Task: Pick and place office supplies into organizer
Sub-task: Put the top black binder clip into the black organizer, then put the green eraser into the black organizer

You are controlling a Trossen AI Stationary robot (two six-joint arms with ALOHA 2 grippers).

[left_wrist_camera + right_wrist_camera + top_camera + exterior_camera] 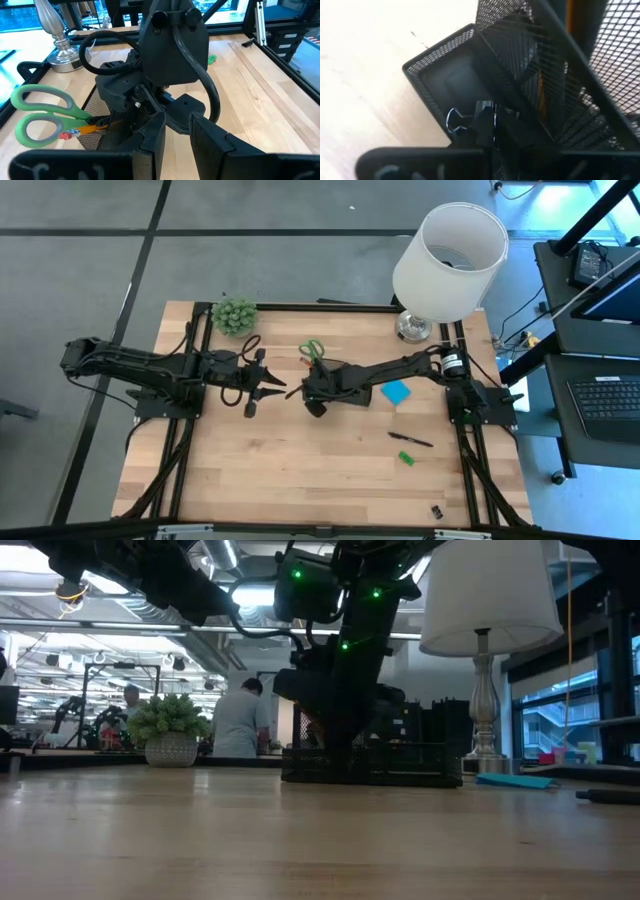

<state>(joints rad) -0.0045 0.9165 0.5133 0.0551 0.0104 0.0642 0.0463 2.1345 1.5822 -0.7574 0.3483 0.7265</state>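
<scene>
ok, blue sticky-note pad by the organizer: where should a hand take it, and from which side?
Judging from above, grip the blue sticky-note pad across two opposite edges, coming straight down. It lies flat on the table, so only its thin sides offer purchase. The right hand is nearest, but it is down at the organizer; the pad's lamp-side and front edges look open.

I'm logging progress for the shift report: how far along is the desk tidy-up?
Partly done. The green-handled scissors and an orange pencil lie in the black mesh organizer. In hand: the right end effector holds a black binder clip over a compartment. Left: blue sticky-note pad, black pen, small green piece, tiny black clip.
</scene>
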